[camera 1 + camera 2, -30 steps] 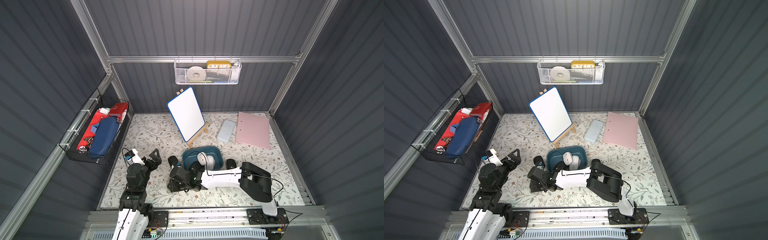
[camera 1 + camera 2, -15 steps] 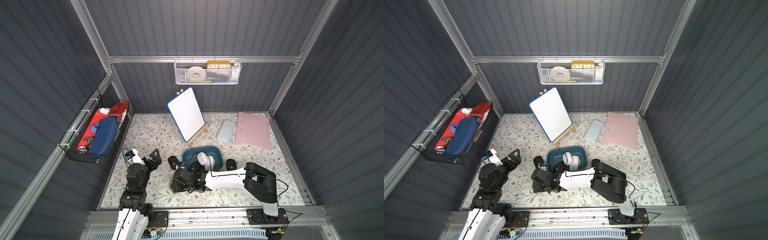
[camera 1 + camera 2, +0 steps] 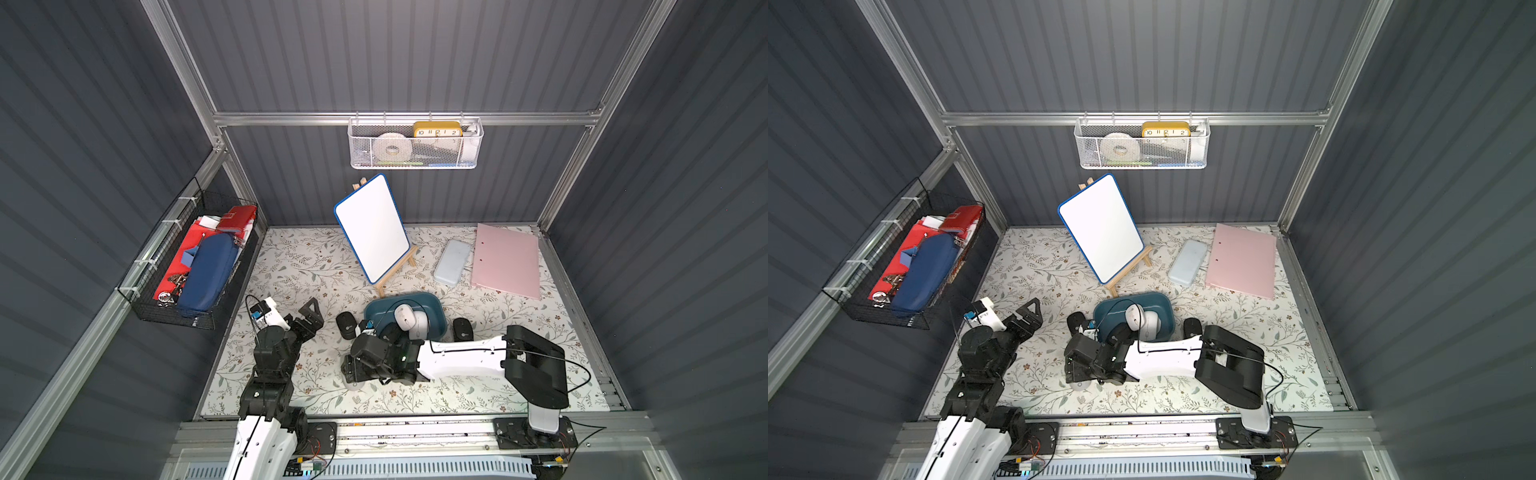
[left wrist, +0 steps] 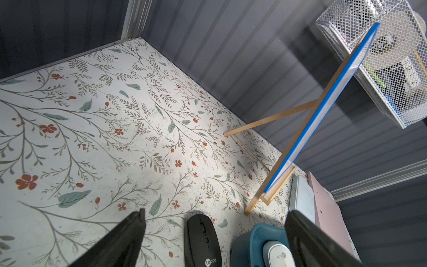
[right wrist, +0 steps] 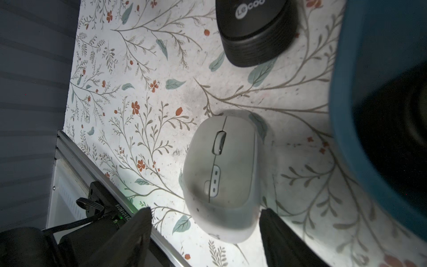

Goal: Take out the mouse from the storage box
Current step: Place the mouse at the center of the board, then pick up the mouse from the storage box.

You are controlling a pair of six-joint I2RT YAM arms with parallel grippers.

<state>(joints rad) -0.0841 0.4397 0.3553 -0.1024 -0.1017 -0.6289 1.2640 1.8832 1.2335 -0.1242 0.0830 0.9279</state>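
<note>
The storage box [image 3: 434, 307] is smooth teal plastic with a soft shine. The grey mouse [image 5: 221, 173] has a matt plastic shell, a little smudged. The black mouse [image 5: 256, 34] is matt too, with a ribbed side. The floral table cover [image 4: 104, 138] looks matt and scuffed. The easel [image 4: 272, 119] is bare pale wood — the white basket [image 4: 392, 69] is painted metal mesh.

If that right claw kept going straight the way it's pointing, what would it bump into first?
Most likely the light grey mouse on the floral mat: the right gripper points down at it, jaws open either side.
</note>
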